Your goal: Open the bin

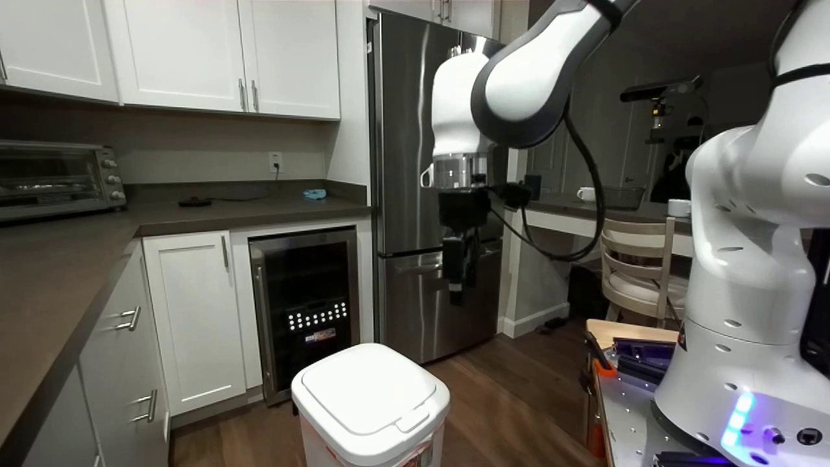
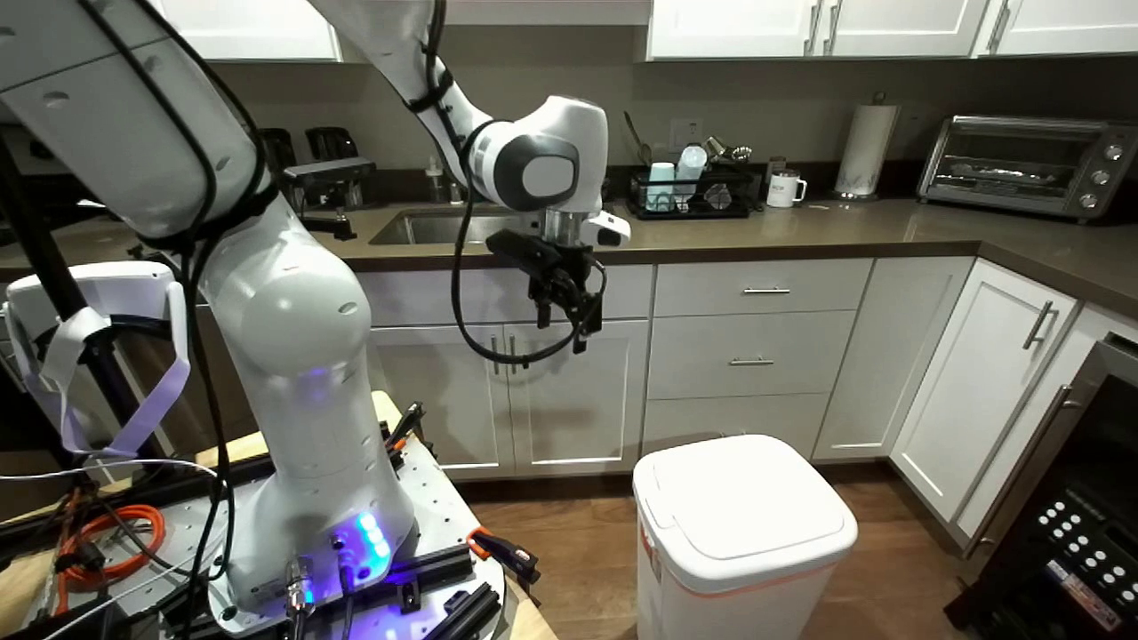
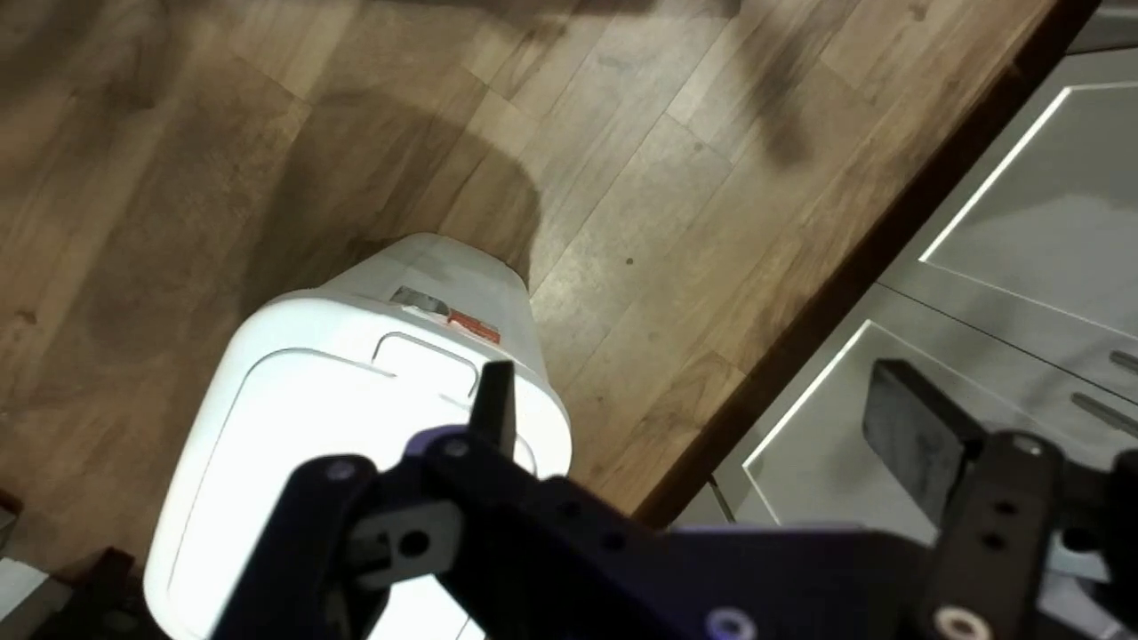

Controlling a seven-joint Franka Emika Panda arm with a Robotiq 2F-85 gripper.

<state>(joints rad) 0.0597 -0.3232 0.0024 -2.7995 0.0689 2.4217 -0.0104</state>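
The bin is a white trash can with its flat lid shut. It stands upright on the floor in both exterior views (image 1: 368, 389) (image 2: 745, 502) and at the lower left of the wrist view (image 3: 293, 427). A small latch tab (image 1: 413, 419) sits at one edge of the lid and also shows in the wrist view (image 3: 425, 363). My gripper (image 3: 707, 418) is open and empty, its fingers wide apart. It points down, higher than the lid and off to one side, in both exterior views (image 1: 460, 275) (image 2: 562, 329). One finger covers part of the lid in the wrist view.
White lower cabinets (image 2: 747, 356) and a counter (image 2: 782, 236) run along the wall. A wine cooler (image 1: 305, 305) and a steel fridge (image 1: 434, 311) stand beyond the bin. The robot's base table (image 1: 622, 415) holds tools. A chair (image 1: 639, 272) stands behind the arm.
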